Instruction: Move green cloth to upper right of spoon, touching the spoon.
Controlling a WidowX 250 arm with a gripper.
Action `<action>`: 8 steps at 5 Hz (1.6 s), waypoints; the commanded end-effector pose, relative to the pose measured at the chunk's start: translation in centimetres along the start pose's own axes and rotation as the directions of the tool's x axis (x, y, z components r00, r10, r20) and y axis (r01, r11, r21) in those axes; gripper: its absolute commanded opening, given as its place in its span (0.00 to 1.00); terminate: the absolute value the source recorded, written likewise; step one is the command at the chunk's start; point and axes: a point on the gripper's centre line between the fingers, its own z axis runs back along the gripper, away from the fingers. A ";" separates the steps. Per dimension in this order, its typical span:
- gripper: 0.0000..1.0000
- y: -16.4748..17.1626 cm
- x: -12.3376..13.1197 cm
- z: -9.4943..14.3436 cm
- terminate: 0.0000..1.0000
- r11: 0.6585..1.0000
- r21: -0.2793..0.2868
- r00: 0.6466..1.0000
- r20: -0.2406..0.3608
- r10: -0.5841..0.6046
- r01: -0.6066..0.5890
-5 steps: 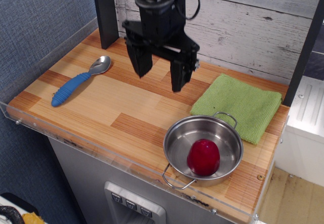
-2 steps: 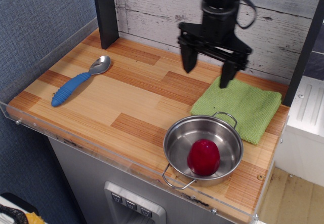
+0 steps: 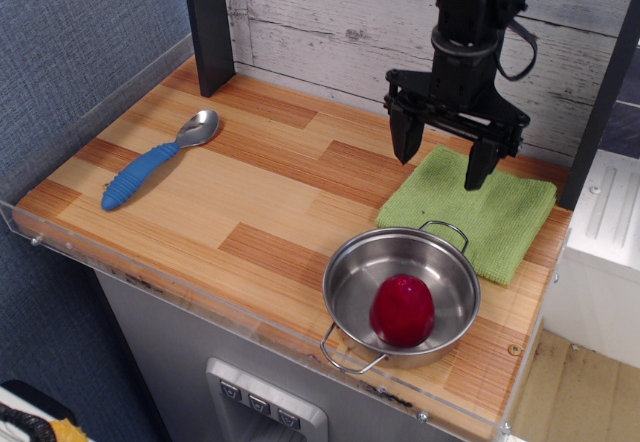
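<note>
Hanging with wide jaws, the black gripper (image 3: 447, 167) is over the soft, light, lime-green square cloth (image 3: 468, 212) at right of the frame; pinch its floppy left edge.

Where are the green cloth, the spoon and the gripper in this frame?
green cloth (image 3: 480, 217): observation.image view, bare middle of the towel.
spoon (image 3: 150, 165): observation.image view, upper part of the blue handle.
gripper (image 3: 443, 167): observation.image view, midway between its open fingertips, above the cloth's back edge.
</note>
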 end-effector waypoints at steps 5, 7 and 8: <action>1.00 -3.2 -2.0 -4.7 0.00 1.000 -0.022 0.998 -0.052 -0.019 0.018; 1.00 -1.5 -3.5 -5.3 0.00 1.000 -0.002 0.995 -0.096 -0.004 0.004; 1.00 1.1 -3.5 -4.4 0.00 1.000 0.010 0.996 -0.090 0.008 -0.007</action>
